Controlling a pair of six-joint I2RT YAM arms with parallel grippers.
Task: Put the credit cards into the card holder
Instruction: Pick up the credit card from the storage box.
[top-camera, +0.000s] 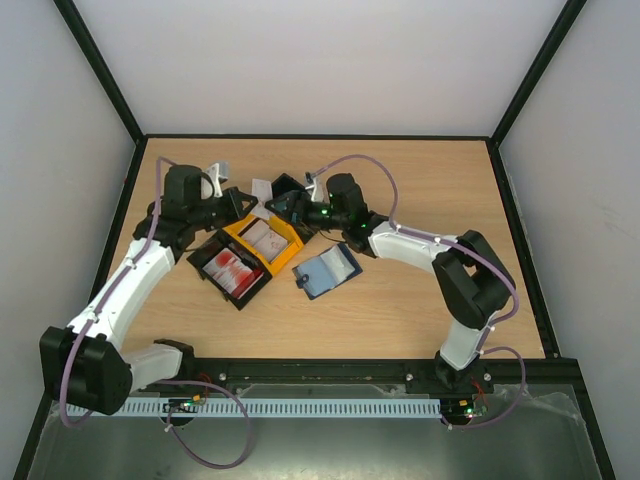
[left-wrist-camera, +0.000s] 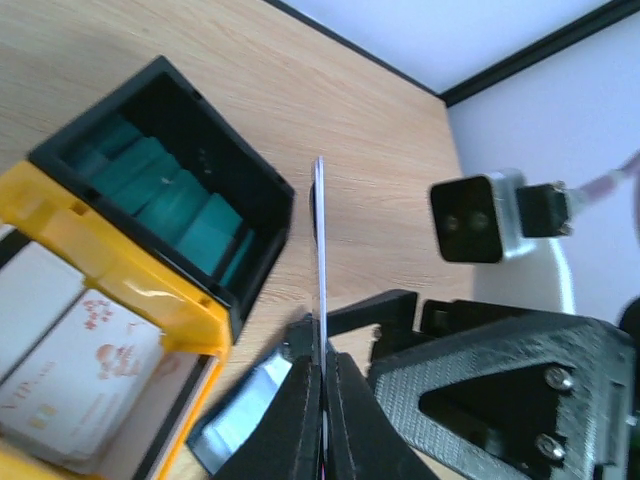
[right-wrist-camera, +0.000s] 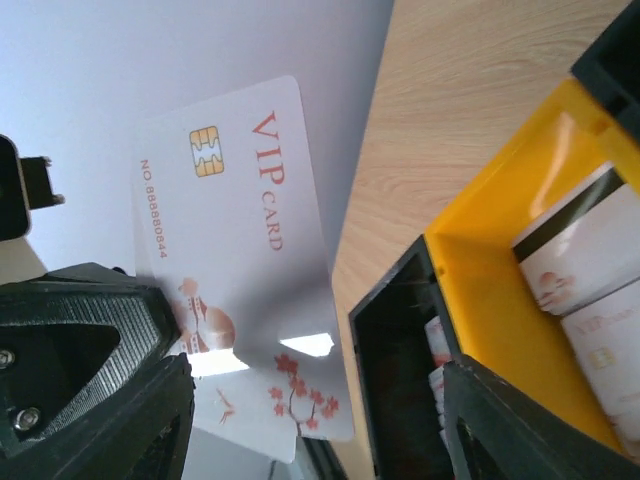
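Zero gap at the left gripper (left-wrist-camera: 322, 352): clamped shut on one VIP credit card (left-wrist-camera: 320, 240), held upright above the table (top-camera: 400, 310). Facing it closely, the right gripper (right-wrist-camera: 315, 385), spread wide, gripping nothing, that card's printed face just before it. Under them, a yellow tray (top-camera: 291, 247) of whitish cards (top-camera: 264, 236), beside a black tray (top-camera: 205, 265) of red-and-white cards (top-camera: 232, 270). Near the yellow tray, toward the arm bases, the card holder (top-camera: 328, 270), lying open, light blue inside up.
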